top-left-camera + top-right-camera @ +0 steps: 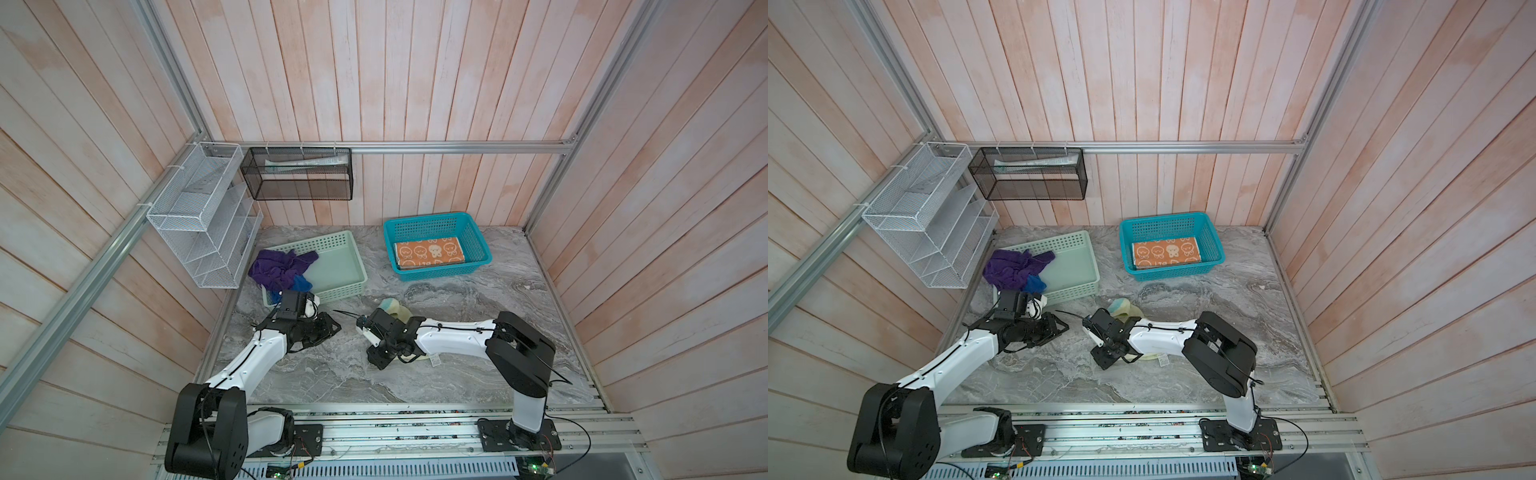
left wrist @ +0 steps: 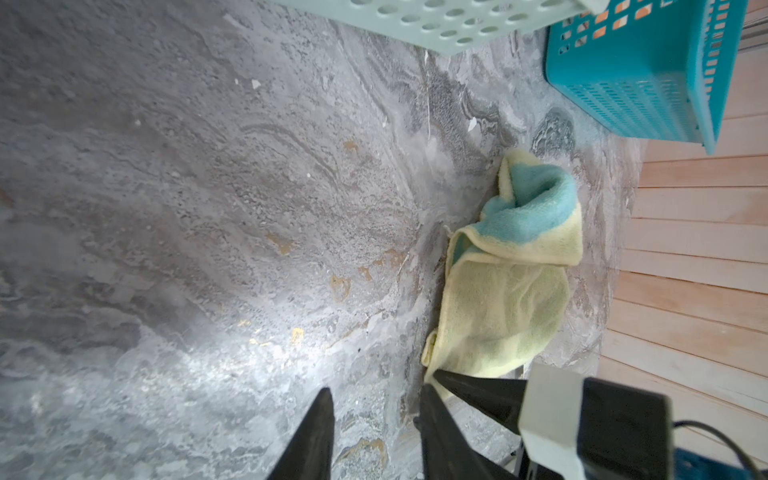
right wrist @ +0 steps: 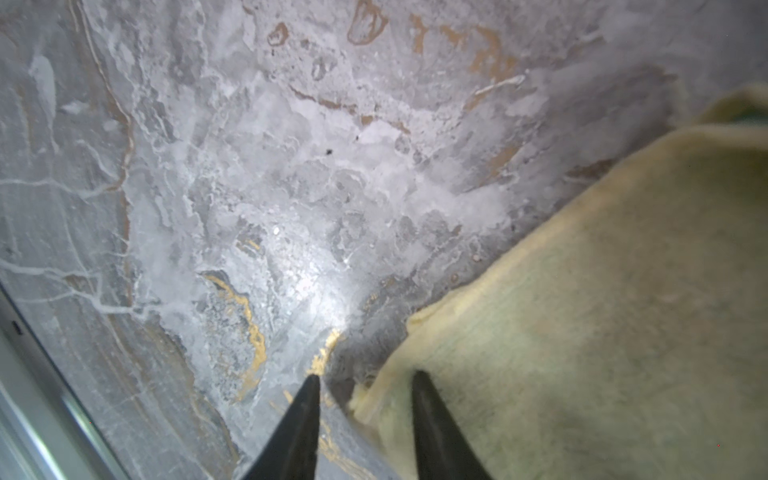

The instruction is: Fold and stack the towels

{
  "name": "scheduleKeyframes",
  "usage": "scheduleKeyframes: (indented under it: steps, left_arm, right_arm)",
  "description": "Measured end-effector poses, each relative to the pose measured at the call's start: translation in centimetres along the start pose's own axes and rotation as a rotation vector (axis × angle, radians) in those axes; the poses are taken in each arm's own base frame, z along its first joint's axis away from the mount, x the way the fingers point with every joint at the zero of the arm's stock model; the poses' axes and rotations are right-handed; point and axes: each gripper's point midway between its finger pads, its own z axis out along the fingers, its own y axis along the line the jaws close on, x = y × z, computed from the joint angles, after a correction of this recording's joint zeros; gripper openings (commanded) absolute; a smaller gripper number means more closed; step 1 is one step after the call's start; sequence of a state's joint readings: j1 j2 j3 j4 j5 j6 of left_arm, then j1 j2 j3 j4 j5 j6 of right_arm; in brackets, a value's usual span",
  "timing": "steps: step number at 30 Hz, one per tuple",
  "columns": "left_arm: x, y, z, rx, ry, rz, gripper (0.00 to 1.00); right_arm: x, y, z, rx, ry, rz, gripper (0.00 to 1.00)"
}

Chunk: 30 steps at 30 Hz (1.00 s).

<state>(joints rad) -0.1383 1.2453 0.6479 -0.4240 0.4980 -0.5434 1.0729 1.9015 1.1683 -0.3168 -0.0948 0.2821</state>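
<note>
A teal and pale-yellow towel (image 1: 392,306) (image 2: 511,291) lies crumpled on the marble table under my right arm. My right gripper (image 3: 365,388) (image 1: 380,360) is open and straddles its yellow corner (image 3: 582,311), with one finger over the cloth and the other over bare table. Just left of it, my left gripper (image 2: 376,401) (image 1: 331,328) is open over bare marble with nothing between its fingers. An orange towel (image 1: 430,253) (image 1: 1167,252) lies folded in the teal basket (image 1: 428,218). A purple towel (image 1: 276,268) and a blue towel (image 1: 303,284) hang crumpled over the mint basket (image 1: 345,286).
A white wire rack (image 1: 199,216) and a black mesh box (image 1: 297,174) hang on the back left walls. The mint basket stands close behind my left gripper. An aluminium rail (image 1: 415,409) runs along the table's front edge.
</note>
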Motion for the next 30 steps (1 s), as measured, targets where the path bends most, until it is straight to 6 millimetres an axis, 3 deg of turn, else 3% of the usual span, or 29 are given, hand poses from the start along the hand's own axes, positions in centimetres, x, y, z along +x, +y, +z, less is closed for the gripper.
scheduleKeyframes:
  steps: [4, 6, 10, 13, 16, 18, 21, 23, 25, 28, 30]
  left_arm:
    - [-0.1, -0.2, 0.0, 0.01, -0.004, 0.002, 0.36]
    - [-0.1, -0.3, 0.1, 0.016, -0.001, 0.001, 0.36]
    - [0.2, -0.9, 0.2, 0.027, 0.011, 0.014, 0.36]
    - [0.5, -2.7, 0.3, 0.052, 0.025, 0.066, 0.36]
    - [0.9, -4.8, 0.6, 0.081, 0.031, 0.132, 0.36]
    - [1.7, -5.7, 1.0, 0.072, 0.039, 0.177, 0.36]
    - [4.1, -7.2, 2.0, 0.038, 0.071, 0.258, 0.36]
    - [6.3, -8.1, 2.9, -0.005, 0.099, 0.317, 0.36]
    - [8.6, -8.5, 4.1, -0.05, 0.134, 0.366, 0.36]
    - [11.6, -8.3, 6.2, -0.138, 0.19, 0.415, 0.39]
    - [12.7, -7.7, 7.5, -0.197, 0.216, 0.43, 0.43]
  right_arm:
    - [0.6, -0.7, -1.0, 0.036, -0.004, -0.014, 0.0]
    - [0.6, -1.1, -2.3, 0.06, -0.023, -0.021, 0.0]
    - [-0.8, -1.5, -6.3, 0.074, -0.121, -0.014, 0.0]
    - [-2.7, -2.0, -10.0, 0.061, -0.229, 0.011, 0.0]
    - [-4.0, -3.3, -13.5, 0.06, -0.34, 0.053, 0.15]
    - [-3.7, -5.2, -14.6, 0.074, -0.371, 0.112, 0.26]
    - [-1.4, -10.5, -14.8, 0.12, -0.359, 0.285, 0.37]
    - [1.8, -14.5, -14.0, 0.159, -0.316, 0.43, 0.41]
    - [5.2, -17.1, -13.2, 0.19, -0.263, 0.545, 0.44]
    - [9.6, -18.8, -11.8, 0.194, -0.189, 0.663, 0.47]
    - [11.0, -19.1, -11.1, 0.18, -0.161, 0.707, 0.48]
